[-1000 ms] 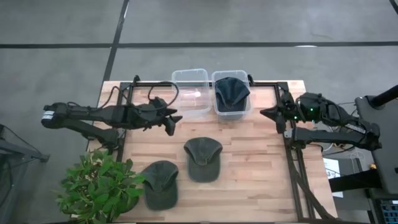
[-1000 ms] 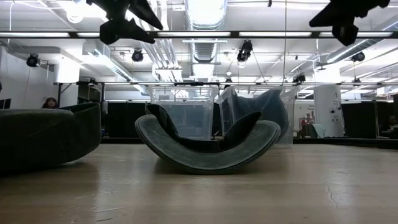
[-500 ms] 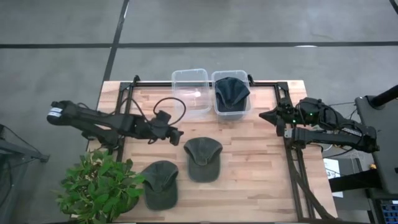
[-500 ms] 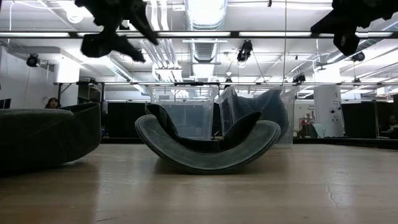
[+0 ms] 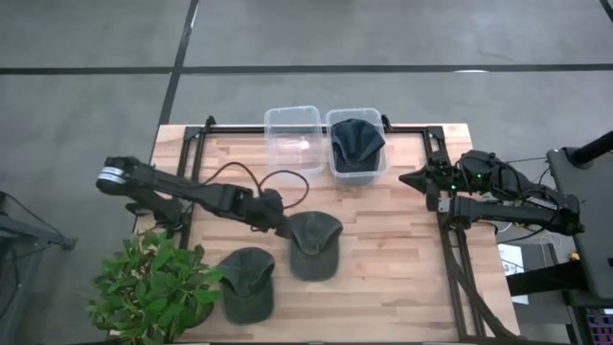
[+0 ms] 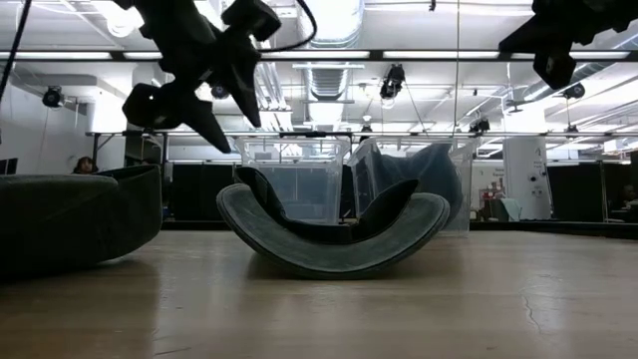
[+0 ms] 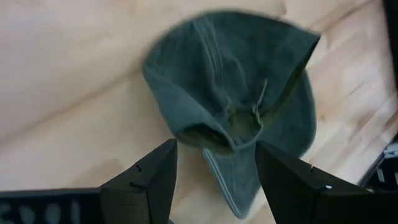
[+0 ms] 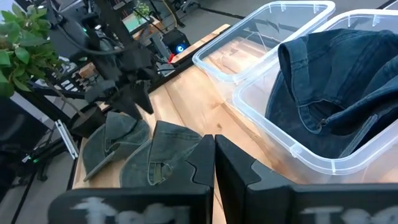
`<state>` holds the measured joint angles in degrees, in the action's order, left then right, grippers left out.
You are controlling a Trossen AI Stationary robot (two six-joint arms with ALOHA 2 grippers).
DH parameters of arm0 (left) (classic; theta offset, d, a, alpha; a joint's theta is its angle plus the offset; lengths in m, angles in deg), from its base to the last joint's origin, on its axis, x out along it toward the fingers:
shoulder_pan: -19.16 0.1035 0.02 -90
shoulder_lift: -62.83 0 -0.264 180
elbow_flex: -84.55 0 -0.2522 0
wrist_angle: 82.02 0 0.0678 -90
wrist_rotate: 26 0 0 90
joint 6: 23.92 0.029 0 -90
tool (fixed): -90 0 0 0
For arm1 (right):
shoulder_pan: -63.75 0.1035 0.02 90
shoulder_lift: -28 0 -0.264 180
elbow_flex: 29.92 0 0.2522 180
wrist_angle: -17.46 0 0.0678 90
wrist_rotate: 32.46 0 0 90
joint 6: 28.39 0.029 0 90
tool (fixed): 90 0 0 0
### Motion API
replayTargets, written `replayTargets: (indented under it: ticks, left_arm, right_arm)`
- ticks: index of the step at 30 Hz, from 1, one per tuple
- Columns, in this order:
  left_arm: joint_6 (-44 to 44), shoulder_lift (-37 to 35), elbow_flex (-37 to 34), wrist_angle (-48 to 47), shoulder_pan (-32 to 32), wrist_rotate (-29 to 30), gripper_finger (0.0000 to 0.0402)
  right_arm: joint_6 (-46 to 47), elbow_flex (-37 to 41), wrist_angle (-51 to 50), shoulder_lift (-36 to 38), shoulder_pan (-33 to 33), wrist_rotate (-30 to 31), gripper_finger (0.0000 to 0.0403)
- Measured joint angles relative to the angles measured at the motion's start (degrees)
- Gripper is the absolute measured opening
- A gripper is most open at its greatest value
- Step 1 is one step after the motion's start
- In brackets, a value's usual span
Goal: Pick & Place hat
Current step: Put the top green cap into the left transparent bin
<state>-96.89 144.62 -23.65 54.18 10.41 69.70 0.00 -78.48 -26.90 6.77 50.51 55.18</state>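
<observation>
We've swung the left gripper (image 5: 280, 226) away from the empty bin (image 5: 293, 141) and down toward the centre hat (image 5: 313, 244) in the last sec; it now hangs just beside that hat's near-left edge, jaws half open w/ nothing in them. In the left wrist view the centre hat sits just beyond the fingers (image 7: 144, 180), the gap roughly lined up on its brim edge. We read this as the approach for the next pick, not yet a grasp.

Right gripper (image 5: 414, 178) hasn't moved: parked well to the right of the centre hat, near the table's (image 5: 402, 287) right rail. Its fingers (image 8: 200, 160) look pressed together, empty.

Hats: centre hat lies on the table, in front of the two bins. A second hat (image 5: 248, 281) lies to its front-left, by the plant (image 5: 153, 287). A dark hat (image 5: 356, 144) is already in the right-hand bin (image 5: 356, 165), behind the centre hat.

Hard to tell: how far above the centre hat the left gripper sits, since the low view shows it higher than the hat but gives no depth. Second hat is cut off at the low view's left edge.
</observation>
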Motion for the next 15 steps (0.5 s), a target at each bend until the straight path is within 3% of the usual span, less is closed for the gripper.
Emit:
replayTargets:
  ticks: [9,15]
  left_arm:
    - [-4.4,7.6,6.0,-0.2,-1.0,-4.2,0.0208]
    - [-9.4,10.4,10.9,-9.0,-2.5,-4.3,0.0208]
  right_arm:
    - [-1.9,0.0,-0.1,0.1,0.0,-1.4,0.0009]
    - [-2.6,0.0,-0.5,0.2,0.0,-3.7,0.0009]
